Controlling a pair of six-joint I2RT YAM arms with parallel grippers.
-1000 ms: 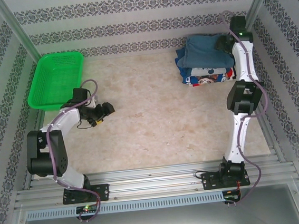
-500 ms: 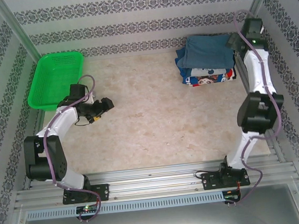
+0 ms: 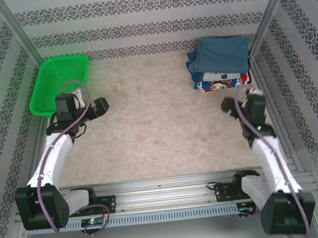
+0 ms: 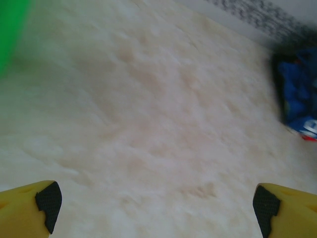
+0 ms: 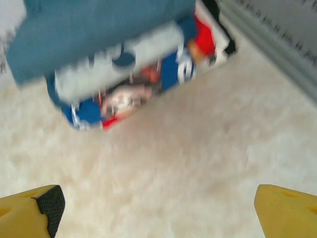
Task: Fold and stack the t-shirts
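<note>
The folded t-shirts form one stack at the table's back right: the slate-blue shirt (image 3: 222,54) lies on top of the navy printed ones (image 3: 221,81). In the right wrist view the same stack (image 5: 119,54) fills the upper part, blue over print. My right gripper (image 3: 229,104) hangs open a short way in front of the stack, nothing between its yellow fingers (image 5: 29,212). On the left, my left gripper (image 3: 102,106) is open too, over bare table beside the basket, and the stack (image 4: 299,94) shows far off.
A green mesh basket (image 3: 60,83) stands empty at the back left. Patterned walls close in the table (image 3: 159,124) on three sides, with metal posts at the back corners and rails along the near edge.
My right arm has pulled back from the stack's right side toward the near side, leaving the shirts alone. My left arm has risen and shifted its gripper a little toward the basket side.
</note>
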